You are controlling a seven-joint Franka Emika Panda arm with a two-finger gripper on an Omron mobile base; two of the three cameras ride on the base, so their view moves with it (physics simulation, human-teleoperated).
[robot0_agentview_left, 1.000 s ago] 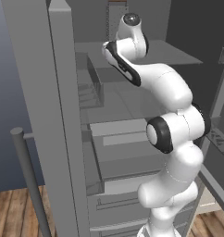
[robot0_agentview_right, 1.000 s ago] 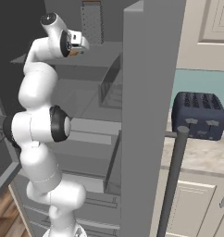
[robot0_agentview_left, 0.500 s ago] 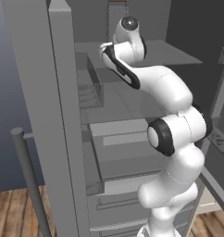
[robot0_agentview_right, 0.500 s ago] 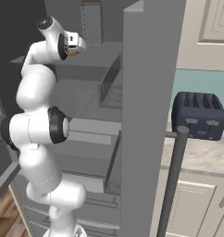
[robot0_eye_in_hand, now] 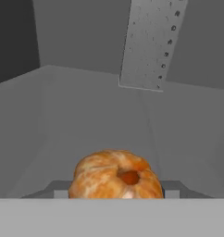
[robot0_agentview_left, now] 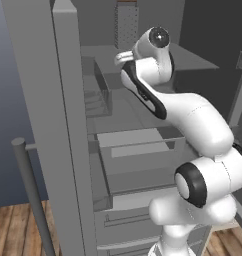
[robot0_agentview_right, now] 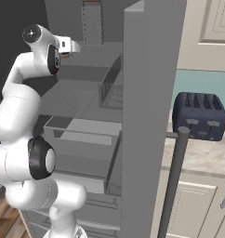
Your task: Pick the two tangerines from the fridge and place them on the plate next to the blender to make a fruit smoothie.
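Note:
One tangerine [robot0_eye_in_hand: 115,177] sits low and centred in the hand view, very close, its stem dimple facing the camera. My gripper [robot0_agentview_right: 71,46] is shut on it, up inside the open fridge [robot0_agentview_left: 68,125] over the top shelf [robot0_eye_in_hand: 86,120]. From the left base view the hand [robot0_agentview_left: 124,56] reaches in at upper-shelf height. The fingertips are on either side of the fruit. The plate and the blender are out of view.
A perforated grey panel [robot0_eye_in_hand: 151,46] hangs on the fridge's back wall. Below the hand are a wire rack [robot0_agentview_left: 100,97] and a pulled-out drawer [robot0_agentview_left: 133,150]. The fridge door's bar handle [robot0_agentview_right: 172,186] stands at the right, before a dark blue toaster [robot0_agentview_right: 199,116] on the counter.
The jaws have closed on the tangerine. The hand has shifted slightly lower on the top shelf; the base has not moved.

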